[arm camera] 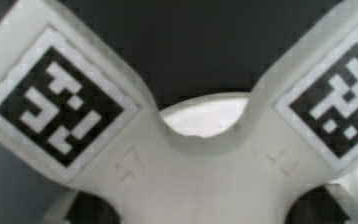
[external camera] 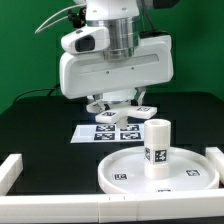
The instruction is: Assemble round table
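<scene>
Your arm is over the far middle of the bench (external camera: 40,130). The fingers (external camera: 113,101) are closed on the cross-shaped base (external camera: 110,114) and hold it just under the white wrist housing. You can barely see the fingers themselves, because the part covers them.

In the exterior view the base hangs in the air over the far part of the marker board (external camera: 115,131). Its tagged arms stick out to either side of the grip, and it appears tilted rather than flat.

In the wrist view the base (arm camera: 194,165) fills the picture. Two arms spread in a V, each with a black-and-white tag, one tag (arm camera: 60,95) on one arm and another tag (arm camera: 345,100) on the other. There is a rounded notch (arm camera: 202,115) where the arms meet. Behind it you get dark, blurred bench and, through the notch, part of the white disc.

Now look near, to the exterior view's right. The round disc (external camera: 125,175) lies flat on the bench with its rim up. The leg (external camera: 157,148) stands upright on it, about in the middle, with a tag facing the camera. The disc and leg are well apart from the base, on the near side of the marker board.

White border blocks frame the work area, one on the left (external camera: 12,170), one on the right (external camera: 214,162), and one along the near edge.
</scene>
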Available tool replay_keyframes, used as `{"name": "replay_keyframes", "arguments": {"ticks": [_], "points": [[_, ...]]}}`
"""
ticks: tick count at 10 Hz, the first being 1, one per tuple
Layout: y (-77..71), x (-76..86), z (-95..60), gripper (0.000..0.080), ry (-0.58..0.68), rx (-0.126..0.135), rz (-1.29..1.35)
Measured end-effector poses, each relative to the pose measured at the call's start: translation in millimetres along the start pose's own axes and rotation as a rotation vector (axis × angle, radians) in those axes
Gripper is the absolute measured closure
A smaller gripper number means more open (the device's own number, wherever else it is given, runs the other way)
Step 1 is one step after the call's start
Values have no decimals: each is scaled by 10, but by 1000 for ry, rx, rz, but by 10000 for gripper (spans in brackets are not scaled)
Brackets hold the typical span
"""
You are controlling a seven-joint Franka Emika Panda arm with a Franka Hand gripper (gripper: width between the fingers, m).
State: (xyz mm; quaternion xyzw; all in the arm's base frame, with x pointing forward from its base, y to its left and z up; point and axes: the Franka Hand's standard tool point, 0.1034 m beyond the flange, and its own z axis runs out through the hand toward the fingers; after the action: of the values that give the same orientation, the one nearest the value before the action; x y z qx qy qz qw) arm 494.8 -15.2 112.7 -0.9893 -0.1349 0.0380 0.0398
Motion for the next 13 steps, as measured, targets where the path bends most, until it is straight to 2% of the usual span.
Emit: {"name": "replay_keyframes", "arguments": {"ticks": [1, 2, 4, 6, 7, 9, 13], "points": [[-30, 206, -202, 354, 7, -4, 2], [-61, 396, -379, 354, 22, -22, -19], [-41, 314, -272, 354, 21, -22, -22], [-45, 323, -274, 354, 22, -23, -24], [-60, 399, -274, 354, 23, -22, -25], [-152, 664, -256, 354, 39, -25, -42], [-279, 707, -165, 354, 34, -20, -60]]}}
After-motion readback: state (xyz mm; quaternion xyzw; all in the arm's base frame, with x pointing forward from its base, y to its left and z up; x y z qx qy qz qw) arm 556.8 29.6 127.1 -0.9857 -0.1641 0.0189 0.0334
